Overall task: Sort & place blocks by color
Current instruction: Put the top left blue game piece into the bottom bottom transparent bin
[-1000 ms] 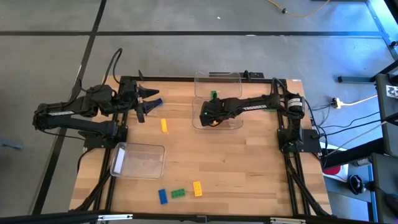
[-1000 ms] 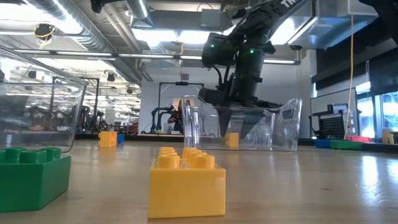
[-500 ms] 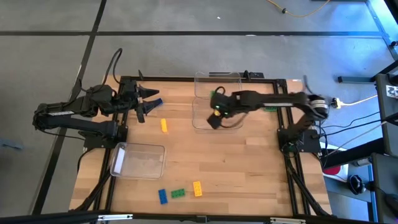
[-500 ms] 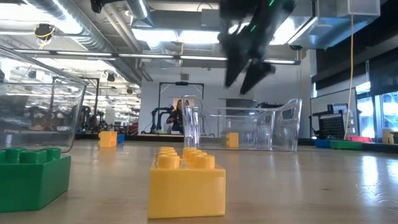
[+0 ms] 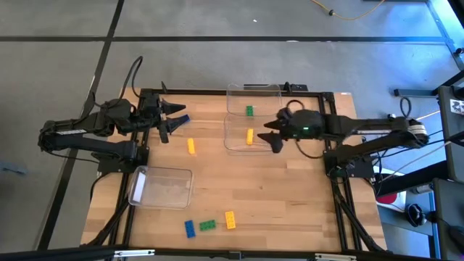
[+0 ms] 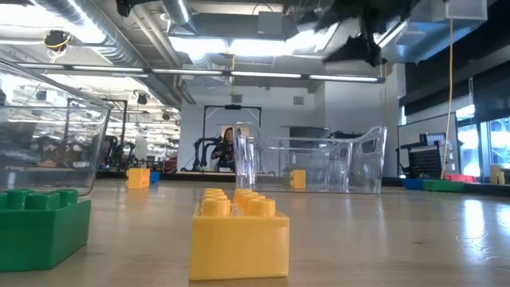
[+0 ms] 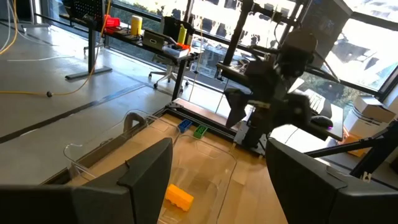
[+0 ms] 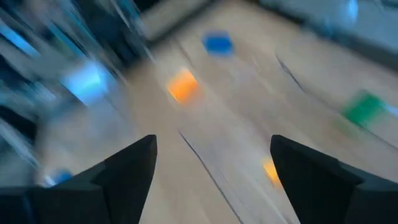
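Right gripper (image 5: 274,136) has pulled out of the middle bin (image 5: 230,143) and now hangs wide and empty above its right part, toward the table's right edge. A second ago it was down inside that bin; a yellow block (image 5: 249,136) now lies there alone, so that block looks sorted. A green block (image 5: 249,111) sits in the rear bin (image 5: 270,88). Left gripper (image 5: 172,120) waits part open at the rear left, a yellow block (image 5: 191,146) near it. Blue (image 5: 189,228), green (image 5: 208,225) and yellow (image 5: 230,220) blocks wait by the front edge. No writing is readable.
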Action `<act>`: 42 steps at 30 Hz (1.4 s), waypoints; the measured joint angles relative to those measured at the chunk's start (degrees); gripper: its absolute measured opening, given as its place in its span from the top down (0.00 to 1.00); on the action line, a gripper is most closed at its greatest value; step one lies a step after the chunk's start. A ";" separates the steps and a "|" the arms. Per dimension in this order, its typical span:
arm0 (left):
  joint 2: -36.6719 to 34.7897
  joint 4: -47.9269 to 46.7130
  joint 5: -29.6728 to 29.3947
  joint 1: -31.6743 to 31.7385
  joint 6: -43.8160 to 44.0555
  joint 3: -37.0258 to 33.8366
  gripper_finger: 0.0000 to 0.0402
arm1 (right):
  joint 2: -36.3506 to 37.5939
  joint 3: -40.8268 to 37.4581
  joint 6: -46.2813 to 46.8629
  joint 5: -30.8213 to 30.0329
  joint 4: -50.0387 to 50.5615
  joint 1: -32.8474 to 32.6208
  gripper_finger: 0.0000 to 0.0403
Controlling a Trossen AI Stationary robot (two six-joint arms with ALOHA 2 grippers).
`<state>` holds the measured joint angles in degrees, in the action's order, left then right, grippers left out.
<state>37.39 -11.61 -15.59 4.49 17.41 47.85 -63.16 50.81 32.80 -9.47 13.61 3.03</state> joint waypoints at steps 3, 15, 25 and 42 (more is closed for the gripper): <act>0.00 0.00 0.00 -0.01 0.00 -0.02 0.38 | 4.49 -6.98 -0.35 1.37 -18.82 0.00 0.21; -0.02 0.02 -0.02 0.00 -1.51 -0.02 0.38 | 8.20 -13.20 -15.26 7.02 -42.17 0.00 0.21; -0.01 0.02 -0.02 0.00 -1.51 -0.02 0.38 | 8.20 -13.18 -15.14 7.18 -42.12 0.00 0.21; 4.47 -3.64 -4.71 1.47 6.17 1.38 0.38 | 8.18 -13.14 -15.10 7.15 -41.97 0.00 0.21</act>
<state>41.86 -15.26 -20.30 5.96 23.58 49.23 -54.98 37.67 17.70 -2.33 -28.36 3.03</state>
